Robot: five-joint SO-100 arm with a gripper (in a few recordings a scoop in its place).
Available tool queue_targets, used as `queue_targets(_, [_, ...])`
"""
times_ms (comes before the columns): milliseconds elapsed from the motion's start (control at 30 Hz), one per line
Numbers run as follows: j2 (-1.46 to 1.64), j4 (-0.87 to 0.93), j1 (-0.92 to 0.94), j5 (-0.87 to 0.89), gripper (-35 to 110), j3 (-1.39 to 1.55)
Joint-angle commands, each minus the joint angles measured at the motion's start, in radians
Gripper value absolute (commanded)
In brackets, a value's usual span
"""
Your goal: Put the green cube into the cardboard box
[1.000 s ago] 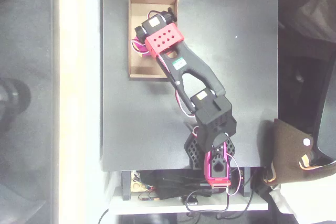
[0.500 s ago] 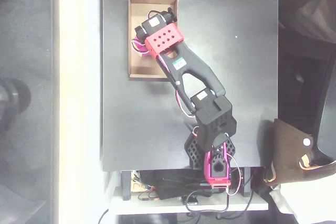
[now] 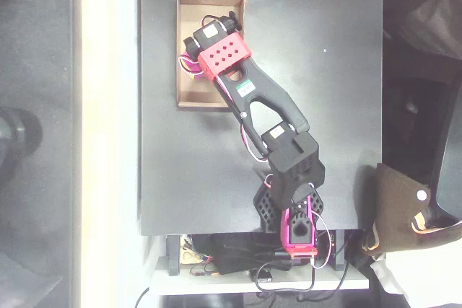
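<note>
Box: we see the shallow tan cardboard box (image 3: 189, 5) on the black square table (image 3: 332, 142).
Arm: our red and black arm (image 3: 253, 95) reaches over the box, likely to drop something in.
Gripper: hidden below; we cannot tell its state.
Cube: hidden, maybe under the arm.

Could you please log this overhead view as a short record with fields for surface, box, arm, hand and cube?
surface: black table
box: cardboard box near the table's upper left, upper floor bare
arm: black and red arm reaching from the bottom edge, its wrist over the box
hand: hidden beneath the wrist, state cannot be told
cube: green cube not visible from here
</note>
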Motion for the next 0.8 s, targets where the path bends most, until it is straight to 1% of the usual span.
queue_targets(0, [0.038, 0.009, -0.003, 0.009, 40, -0.02])
queue_targets(200, [0.15, 0.009, -0.003, 0.009, 40, -0.021])
queue_targets(767, [0.657, 0.011, 0.044, 0.009, 40, -0.02])
